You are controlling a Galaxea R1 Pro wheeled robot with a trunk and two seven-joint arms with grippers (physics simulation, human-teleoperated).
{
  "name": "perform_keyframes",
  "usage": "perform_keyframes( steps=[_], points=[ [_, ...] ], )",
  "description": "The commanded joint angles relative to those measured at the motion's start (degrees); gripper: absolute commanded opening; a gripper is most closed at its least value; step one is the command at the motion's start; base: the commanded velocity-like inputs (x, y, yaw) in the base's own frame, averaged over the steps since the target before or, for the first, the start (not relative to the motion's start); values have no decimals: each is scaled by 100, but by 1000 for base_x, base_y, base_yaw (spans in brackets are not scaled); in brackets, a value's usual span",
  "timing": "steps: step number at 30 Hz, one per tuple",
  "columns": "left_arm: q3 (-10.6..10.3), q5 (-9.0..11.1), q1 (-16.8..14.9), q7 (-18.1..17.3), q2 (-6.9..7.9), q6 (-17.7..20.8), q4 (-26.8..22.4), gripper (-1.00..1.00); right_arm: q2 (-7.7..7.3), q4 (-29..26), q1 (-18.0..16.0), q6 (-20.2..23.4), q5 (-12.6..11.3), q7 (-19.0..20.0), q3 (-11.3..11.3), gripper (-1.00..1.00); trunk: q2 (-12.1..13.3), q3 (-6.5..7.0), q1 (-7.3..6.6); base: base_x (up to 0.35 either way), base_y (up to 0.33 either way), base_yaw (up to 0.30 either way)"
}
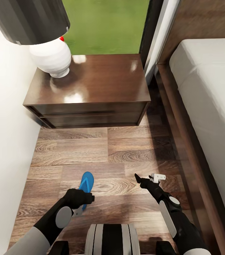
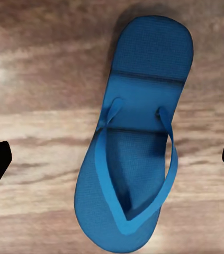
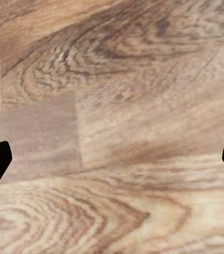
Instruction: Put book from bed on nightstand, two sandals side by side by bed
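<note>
The left end effector (image 2: pixel 112 159) hangs over the sandal (image 1: pixel 86 186), which lies flat on the floor (image 1: pixel 126 148) at lower centre of the head view; in the left wrist view its fingers stand wide apart at the frame's two side edges, holding nothing, with the sandal (image 2: pixel 134 132) between them, strap up. The thin sole is the main risk: a descent that stops short would close on air, and one that goes too deep could jam the fingertips on the planks or skid the sandal away. The right end effector (image 1: pixel 146 180), lower centre-right, is spread just as wide over bare floor (image 3: pixel 112 127) and is empty. Room is tight: a white wall (image 1: pixel 2 124) runs down the left, the nightstand (image 1: pixel 91 88) with its lamp (image 1: pixel 52 56) blocks the top, and the bed (image 1: pixel 211 88) frame closes the right, leaving one strip of floor. A swinging elbow could clip the wall or frame.
</note>
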Motion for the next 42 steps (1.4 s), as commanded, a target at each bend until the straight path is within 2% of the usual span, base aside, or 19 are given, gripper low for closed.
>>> perform_keyframes(
  steps=[1,18,24,39,42],
  points=[
    [-19,6,-4,-24,6,-6,-5,100,6,-7,-1,45,-55,34,-22,100,-1,-3,-1,0,0,0],
    [-20,8,-4,-25,6,101,-5,100,6,-7,-1,39,-55,35,-22,100,-1,-3,-1,0,0,0],
    [-23,6,-4,-19,6,157,-5,100,6,-7,-1,37,-55,36,-22,100,-9,-136,15,0,0,0],
    [-29,9,-4,-18,6,161,-5,100,6,-7,-1,36,-55,34,-22,100,-9,-136,15,0,0,0],
    [-29,8,-4,-18,6,161,-5,100,6,-7,-1,36,-55,34,-22,100,-13,-202,22,0,0,0]
  ],
)
